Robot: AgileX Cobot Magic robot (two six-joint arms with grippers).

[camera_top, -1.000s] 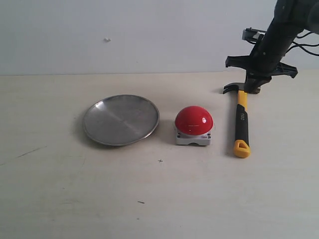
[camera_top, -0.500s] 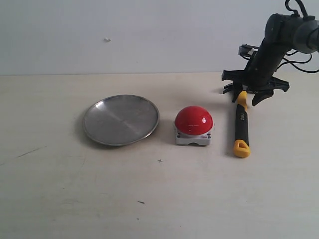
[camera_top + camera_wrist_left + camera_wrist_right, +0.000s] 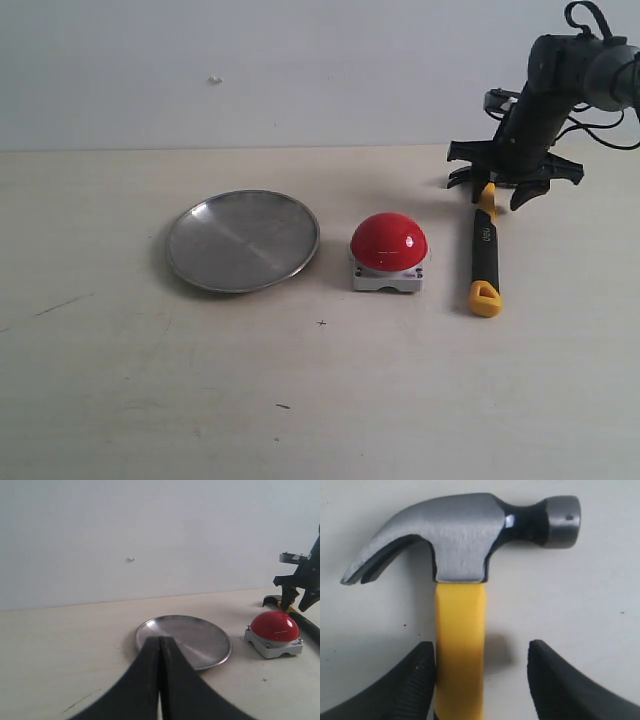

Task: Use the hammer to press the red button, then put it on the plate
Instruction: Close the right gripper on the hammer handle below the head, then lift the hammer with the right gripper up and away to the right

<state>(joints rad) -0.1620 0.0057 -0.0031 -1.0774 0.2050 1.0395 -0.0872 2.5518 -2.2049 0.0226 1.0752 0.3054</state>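
Two jaws to report: right gripper (image 3: 497, 195) has its jaws spread, straddling the hammer (image 3: 484, 250) at the yellow neck just below the head, nothing pinched yet; left gripper (image 3: 160, 645) has its jaws pressed together on nothing, parked well away. Hammer lies flat on the table (image 3: 320, 400), head far from the camera, just right of the button (image 3: 389, 242); the plate (image 3: 243, 240) sits beyond the button on the left. Risks: in the right wrist view the handle sits off-centre, against one finger (image 3: 415, 680) with a clear gap to the other, so closing would likely shove or twist the hammer before it seats. Gripping so near the head leaves the long handle hanging, so it may pivot in the jaws on lifting and clip the nearby button base. View differences: only the right wrist view shows that offset; in the exterior view the arm hides the head. Only the exterior view shows the whole plate-button-hammer row. Only the left wrist view shows the left jaws at all.
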